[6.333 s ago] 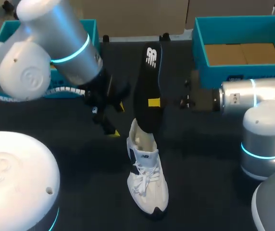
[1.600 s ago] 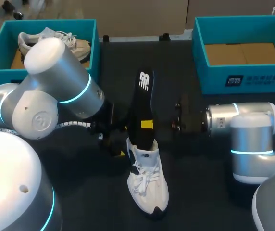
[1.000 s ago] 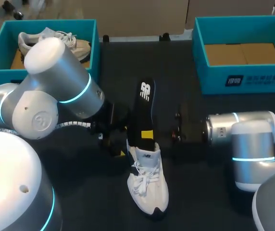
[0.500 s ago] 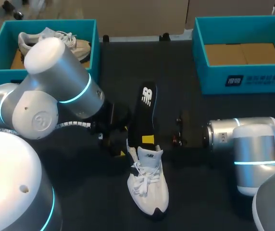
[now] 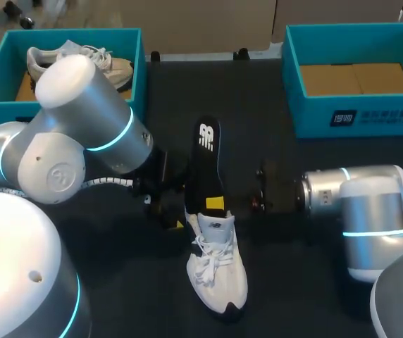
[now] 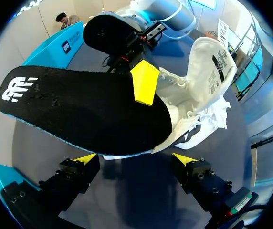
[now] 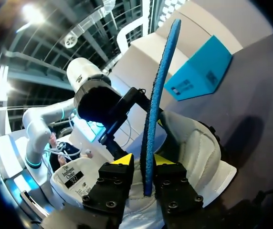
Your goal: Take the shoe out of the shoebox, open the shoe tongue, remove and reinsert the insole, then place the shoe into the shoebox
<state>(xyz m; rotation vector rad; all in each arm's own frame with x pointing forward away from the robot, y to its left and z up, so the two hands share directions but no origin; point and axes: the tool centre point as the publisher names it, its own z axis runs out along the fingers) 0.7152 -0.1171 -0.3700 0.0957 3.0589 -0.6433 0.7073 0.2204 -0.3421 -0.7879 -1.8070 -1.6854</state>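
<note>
A white shoe (image 5: 217, 271) lies mid-table, toe toward me. A black insole (image 5: 205, 169) with a blue underside stands out of its heel opening, leaning back and left. My right gripper (image 5: 212, 204) reaches in from the right at the insole's lower part. In the right wrist view the insole (image 7: 158, 90) runs edge-on between its fingers (image 7: 141, 161) with a gap on one side, so it is open. My left gripper (image 5: 172, 215) sits left of the heel, open wide. From the left wrist, the shoe (image 6: 208, 62) and insole (image 6: 79, 109) lie just ahead of that gripper (image 6: 135, 160).
A teal shoebox (image 5: 134, 49) at the back left holds another pale shoe (image 5: 82, 60). A second teal box (image 5: 289, 63) with a cardboard floor stands at the back right. The table top is dark.
The insole has sunk a little into the shoe and its top has tipped left. My right gripper's fingers have spread off it. The left arm has moved down.
</note>
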